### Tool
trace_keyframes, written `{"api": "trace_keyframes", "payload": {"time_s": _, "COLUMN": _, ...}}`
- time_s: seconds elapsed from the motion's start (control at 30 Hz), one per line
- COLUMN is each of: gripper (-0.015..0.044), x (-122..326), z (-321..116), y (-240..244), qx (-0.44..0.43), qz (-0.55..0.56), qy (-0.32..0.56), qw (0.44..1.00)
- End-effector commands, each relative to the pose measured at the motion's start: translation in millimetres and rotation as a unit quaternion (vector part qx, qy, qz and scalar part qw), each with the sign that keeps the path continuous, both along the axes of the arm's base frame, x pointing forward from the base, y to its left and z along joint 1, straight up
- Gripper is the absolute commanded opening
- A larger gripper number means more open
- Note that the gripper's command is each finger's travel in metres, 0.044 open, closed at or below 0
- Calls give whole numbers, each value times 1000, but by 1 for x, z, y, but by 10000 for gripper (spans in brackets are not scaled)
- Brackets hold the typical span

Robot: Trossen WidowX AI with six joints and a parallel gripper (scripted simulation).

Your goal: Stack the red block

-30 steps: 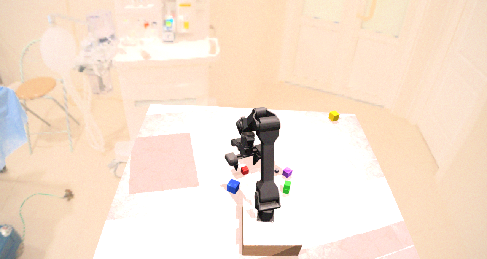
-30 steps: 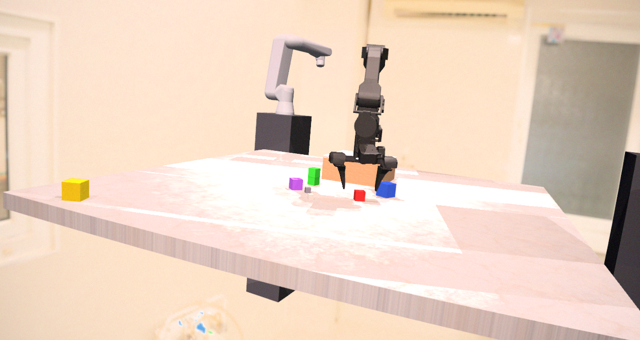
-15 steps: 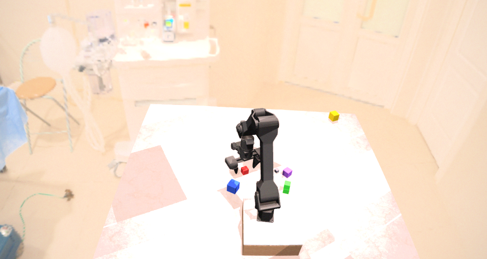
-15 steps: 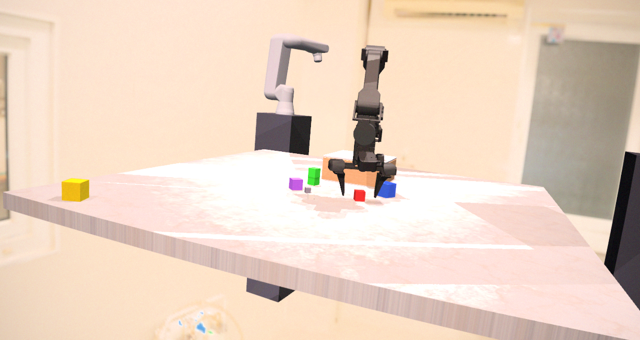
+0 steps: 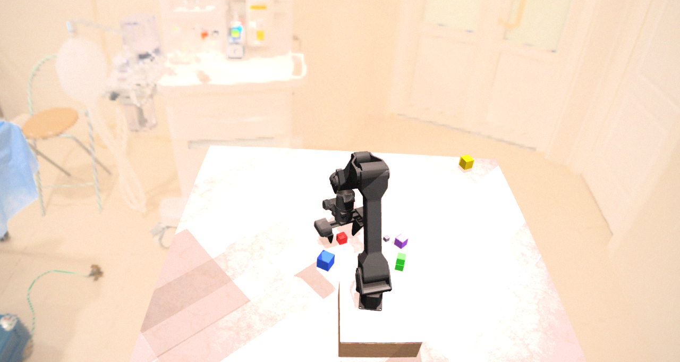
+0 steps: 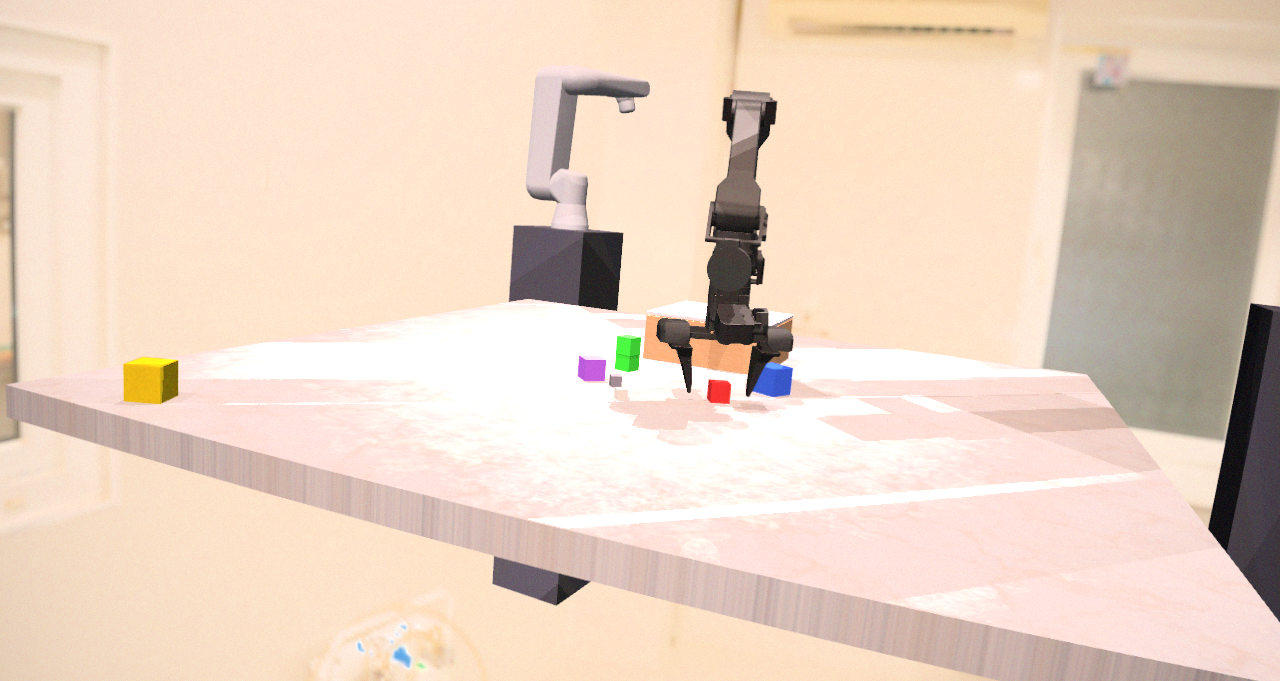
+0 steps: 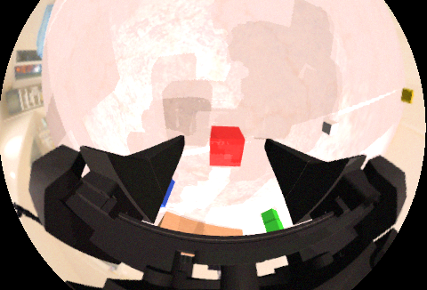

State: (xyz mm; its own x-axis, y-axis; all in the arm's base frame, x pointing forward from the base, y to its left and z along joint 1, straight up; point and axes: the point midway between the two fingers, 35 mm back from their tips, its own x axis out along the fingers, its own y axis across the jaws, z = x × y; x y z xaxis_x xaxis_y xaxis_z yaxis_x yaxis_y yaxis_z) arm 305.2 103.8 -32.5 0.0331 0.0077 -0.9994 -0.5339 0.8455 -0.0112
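red block point(image 6: 717, 390) sits on the table near the middle, not lifted yet | gripper point(image 6: 721, 389) is low around it, jaws wide open, one on each side, holding nothing | green tower point(image 6: 627, 353) stands apart, toward the yellow-cube corner side, two high, untouched | left: grab, lift, carry, set on top

On the counter point(image 6: 375, 462) stand a blue cube point(image 5: 325, 260), a purple cube point(image 5: 400, 240) and a yellow cube point(image 5: 466, 161).
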Motion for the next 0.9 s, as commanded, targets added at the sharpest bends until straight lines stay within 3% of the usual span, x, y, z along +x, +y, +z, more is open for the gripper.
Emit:
{"api": "trace_keyframes", "payload": {"time_s": 0.0, "gripper": 335, "x": -2, "z": -1, "y": 0, "qx": 0, "qz": -1, "qy": 1, "qw": 1000}}
{"api": "trace_keyframes", "payload": {"time_s": 0.27, "gripper": 125, "x": -2, "z": -1, "y": 0, "qx": 0, "qz": -1, "qy": 1, "qw": 1000}}
{"api": "trace_keyframes", "payload": {"time_s": 0.53, "gripper": 72, "x": -2, "z": -1, "y": 0, "qx": 0, "qz": -1, "qy": 1, "qw": 1000}}
{"api": "trace_keyframes", "payload": {"time_s": 0.63, "gripper": 0, "x": -1, "z": 6, "y": 0, "qx": 0, "qz": 0, "qy": 2, "qw": 1000}}
{"api": "trace_keyframes", "payload": {"time_s": 0.87, "gripper": 0, "x": -1, "z": 42, "y": 0, "qx": 1, "qz": 2, "qy": 3, "qw": 1000}}
